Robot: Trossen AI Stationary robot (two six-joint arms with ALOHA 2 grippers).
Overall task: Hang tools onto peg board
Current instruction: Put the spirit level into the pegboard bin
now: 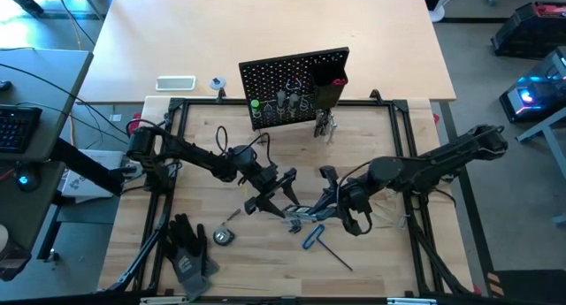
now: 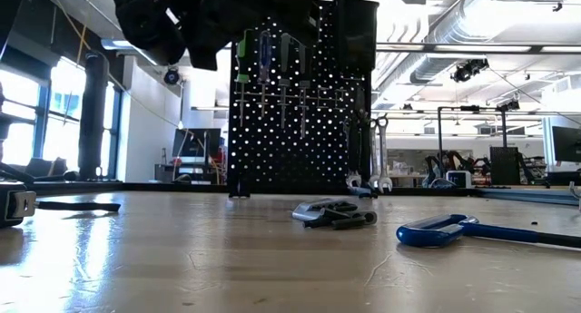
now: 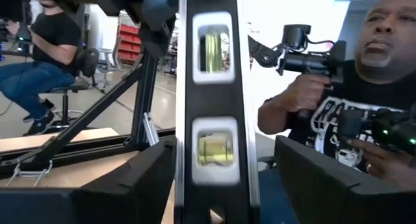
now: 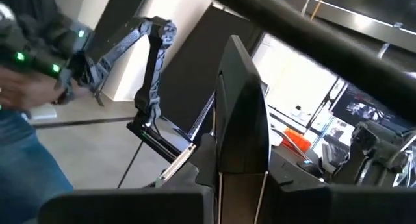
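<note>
Left hand [image 1: 281,188]: released, fingers apart around the spirit level [image 3: 214,87].
Right hand [image 1: 329,197]: grasping the spirit level.
Next: withdraw left straight back, then carry to the peg board [image 1: 292,75].

Bright windows [image 2: 41,113] line one side of an open workshop, exposed ducts [image 2: 472,23] crossing its ceiling.
</note>
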